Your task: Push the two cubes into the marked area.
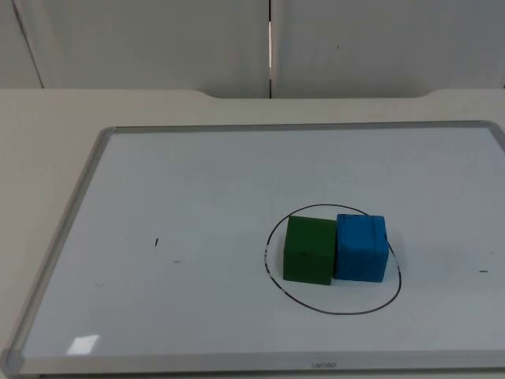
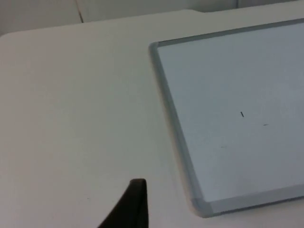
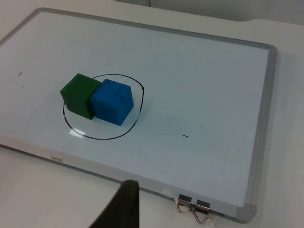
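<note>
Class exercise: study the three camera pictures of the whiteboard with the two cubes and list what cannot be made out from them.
- Left tool: one black fingertip at the picture's edge in the left wrist view; open or shut cannot be told.
- Right tool: likewise in the right wrist view.
- Small grey printed word on the whiteboard's frame: too small to read.
- Far sides of the green foam cube and blue foam cube: hidden by the cubes themselves.

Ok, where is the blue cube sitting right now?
In the top view the blue cube sits on the whiteboard inside the drawn black circle, on its right side, touching the green cube to its left.
</note>
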